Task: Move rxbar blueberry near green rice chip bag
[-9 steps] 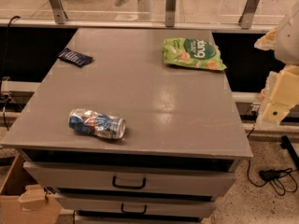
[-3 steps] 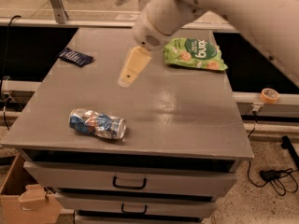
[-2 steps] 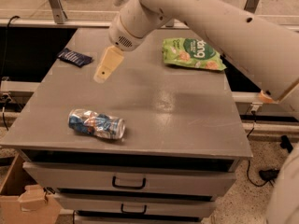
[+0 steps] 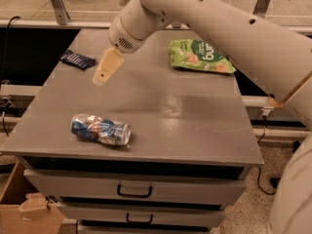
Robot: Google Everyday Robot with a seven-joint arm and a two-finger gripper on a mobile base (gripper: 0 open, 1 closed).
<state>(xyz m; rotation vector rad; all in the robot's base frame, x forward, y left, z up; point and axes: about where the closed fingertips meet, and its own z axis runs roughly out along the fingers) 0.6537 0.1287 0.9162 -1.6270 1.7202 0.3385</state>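
One small rxbar blueberry [image 4: 78, 59], flat and dark navy with pale lettering, lies at the far left corner of the bench [image 4: 195, 126], close to the left edge and slightly turned against it. Just to the right of the bar hangs the tool [image 4: 101, 76], a tan wedge that points down and to the left over the left far part of the bench. It is near the bar but apart from it, and whether the tool is apart or together I cannot tell. The white arm [image 4: 219, 18] that carries it comes from the right side and passes over the far edge. The green rice chip bag [image 4: 200, 56] lies flat near the far right corner, well apart from the bar, with the tool between them. A crushed blue-and-silver can [image 4: 100, 129] lies on its side near the front left corner, close to the front edge. Under the front edge are two drawers [image 4: 134, 191] with dark handles, and a cardboard box [image 4: 19, 208] stands on the floor below the front left corner.
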